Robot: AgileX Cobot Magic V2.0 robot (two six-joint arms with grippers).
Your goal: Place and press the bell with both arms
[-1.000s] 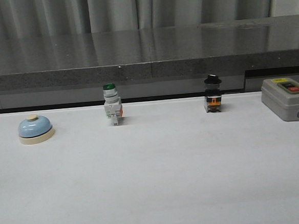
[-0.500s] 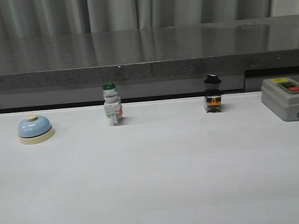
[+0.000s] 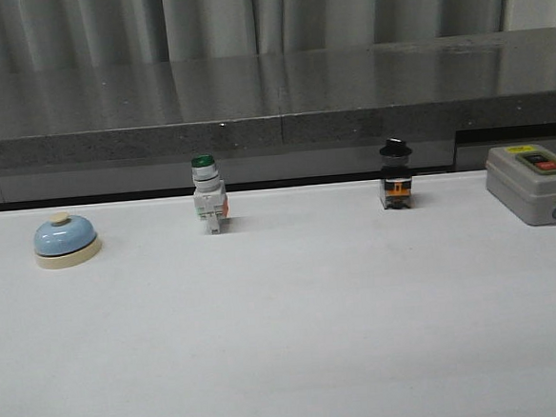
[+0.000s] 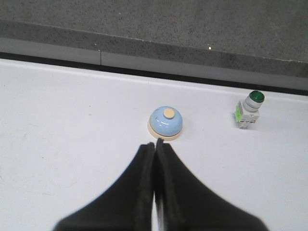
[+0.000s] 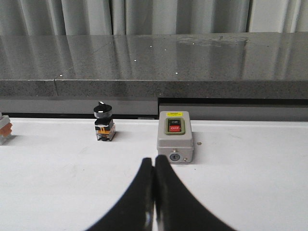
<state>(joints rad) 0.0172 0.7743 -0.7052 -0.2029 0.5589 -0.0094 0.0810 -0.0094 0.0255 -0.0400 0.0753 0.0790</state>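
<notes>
A small light-blue bell (image 3: 66,240) with a cream base and a cream button on top sits on a white table (image 3: 287,341), far to the left and toward the table's back edge. Seen from the left wrist camera, the left gripper (image 4: 155,142) hangs high above the table, well away from the bell, its two dark pointed fingers pressed together with no gap and nothing held between them. To the right of the bell, well apart from it, a white switch with a green cap (image 3: 208,196) stands upright near the back edge. Further right along the same line stands a small black switch with a black knob (image 3: 396,175) and an orange band at its foot. At the far right a grey box (image 3: 534,183) with a red button and a black button on its sloped top rests on the table. In the right wrist camera, the right gripper (image 5: 154,161) points toward this grey box, staying well away from it, its fingers also closed tight and holding nothing. Neither arm shows in the front camera. The table surface is plain, matte and pale. Behind it runs a long dark grey speckled stone ledge (image 3: 270,90) with a glossy top, and behind that hang grey pleated curtains (image 3: 245,15).
</notes>
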